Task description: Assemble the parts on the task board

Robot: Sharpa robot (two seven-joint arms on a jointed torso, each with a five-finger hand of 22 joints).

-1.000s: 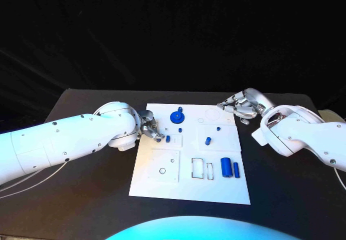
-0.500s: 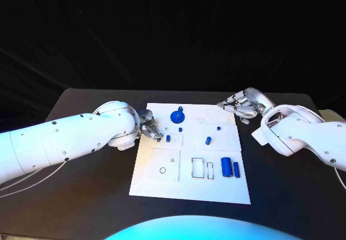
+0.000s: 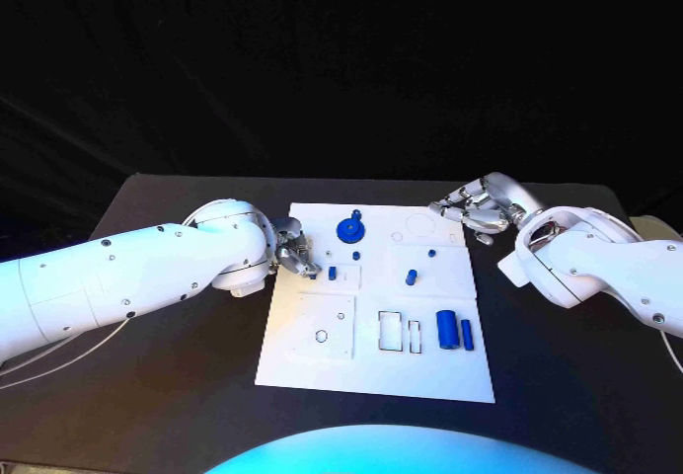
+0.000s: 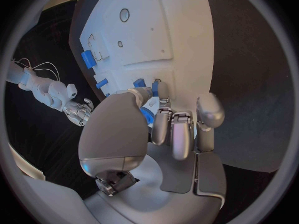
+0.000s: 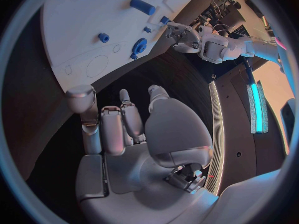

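A: Left hand (image 3: 292, 253) is seen at the board's (image 3: 373, 380) left edge, fingers closed round a blue part (image 4: 147, 117), presumably for insertion nearby.

B: Right hand (image 3: 474, 207) is parked off the far right corner, fingers curled, nothing held.

White task board (image 3: 306, 351) on a black worktop (image 3: 171, 395). Board surface marked with thin dark outlines: rectangles near the middle and small circles. Parts in blue: a round gear-like piece (image 3: 348, 232), a large cylinder (image 3: 447, 330), a slimmer bar (image 3: 467, 335) beside it, and a small peg (image 3: 410, 277). Left hand (image 3: 293, 252) and right hand (image 3: 474, 209) silver with a metallic sheen; both arms white. Backdrop behind the worktop black.
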